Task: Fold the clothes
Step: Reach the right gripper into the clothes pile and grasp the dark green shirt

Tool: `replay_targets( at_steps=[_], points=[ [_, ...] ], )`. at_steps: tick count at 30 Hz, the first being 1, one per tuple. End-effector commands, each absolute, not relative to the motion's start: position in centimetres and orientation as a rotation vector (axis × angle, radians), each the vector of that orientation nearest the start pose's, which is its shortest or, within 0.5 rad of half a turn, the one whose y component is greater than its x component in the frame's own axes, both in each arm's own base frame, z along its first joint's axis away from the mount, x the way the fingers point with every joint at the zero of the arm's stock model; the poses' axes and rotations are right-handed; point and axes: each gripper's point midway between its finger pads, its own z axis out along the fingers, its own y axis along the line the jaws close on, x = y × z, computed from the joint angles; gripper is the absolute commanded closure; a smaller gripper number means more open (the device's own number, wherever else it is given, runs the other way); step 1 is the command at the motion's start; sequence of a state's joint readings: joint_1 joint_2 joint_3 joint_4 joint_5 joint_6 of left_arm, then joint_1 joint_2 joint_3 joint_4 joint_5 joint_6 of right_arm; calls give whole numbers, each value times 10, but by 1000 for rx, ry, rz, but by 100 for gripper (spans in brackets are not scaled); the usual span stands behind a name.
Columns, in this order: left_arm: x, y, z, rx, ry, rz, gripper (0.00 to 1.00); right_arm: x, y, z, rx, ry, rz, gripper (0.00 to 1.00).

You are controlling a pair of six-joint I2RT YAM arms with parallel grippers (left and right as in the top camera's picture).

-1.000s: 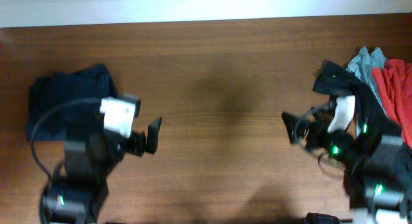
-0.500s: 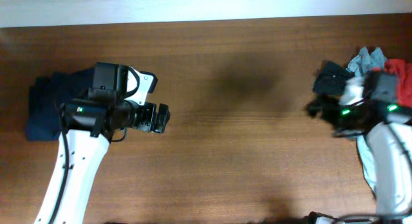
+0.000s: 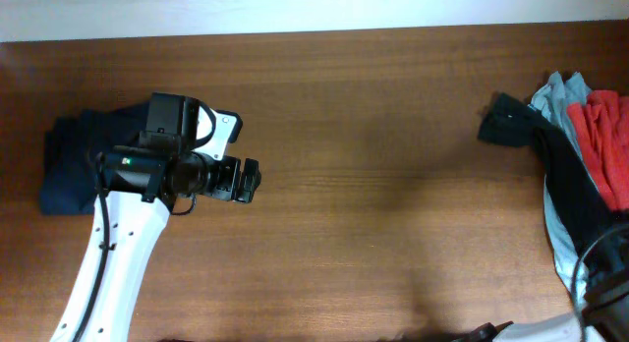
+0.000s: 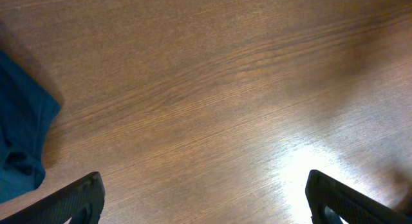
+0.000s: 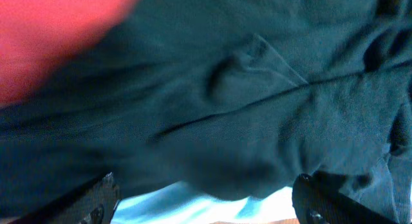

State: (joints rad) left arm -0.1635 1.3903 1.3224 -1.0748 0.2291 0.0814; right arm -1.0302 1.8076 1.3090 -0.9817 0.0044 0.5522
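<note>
At the near right corner of the table (image 3: 373, 234), the right fingers (image 5: 96, 201) are standing wide apart, gripping nothing, and hovering close over the black shirt (image 3: 570, 185). That shirt is lying crumpled along the right edge. It is looking soft, light and limp, so it will likely be sagging and bunching once lifted, and a deep pinch may be dragging its neighbours along.

Farther in, toward the left edge, the left fingers (image 4: 77, 201) are gaping open over bare wood and holding nothing. They are sitting just beside a navy cloth (image 3: 69, 160), which is lying in a bundle.

Toward the far right corner, the shirt is draping over a grey-blue cloth (image 3: 562, 91) and touching a red cloth (image 3: 604, 136). One sleeve end is poking out toward the table's middle. A shallow pinch there, or on a single hem layer, is looking like the safest hold.
</note>
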Motion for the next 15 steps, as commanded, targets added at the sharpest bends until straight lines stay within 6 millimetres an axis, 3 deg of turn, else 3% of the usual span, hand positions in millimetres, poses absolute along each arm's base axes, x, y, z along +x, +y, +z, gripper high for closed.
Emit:
replay_targets(
  at_steps=[1, 3, 6, 8, 10, 15],
  points=[
    [313, -94, 202, 394, 2664, -353, 1, 160, -297, 29, -2223, -2143, 115, 9],
    [313, -94, 202, 394, 2665, -353, 1, 160, -295, 21, -2208, -2131, 97, 20],
    [314, -94, 203, 394, 2662, -353, 1, 170, -294, 22, -2227, -2156, 19, 67],
    [314, -95, 203, 394, 2661, -352, 1, 188, -291, 30, -2234, -2232, -117, 87],
    [314, -94, 203, 395, 2661, -352, 1, 208, -289, 43, -2241, -2307, -264, 96],
    [314, -92, 202, 390, 2663, -335, 1, 270, -265, 113, -2165, -2571, -776, 96]
  ],
)
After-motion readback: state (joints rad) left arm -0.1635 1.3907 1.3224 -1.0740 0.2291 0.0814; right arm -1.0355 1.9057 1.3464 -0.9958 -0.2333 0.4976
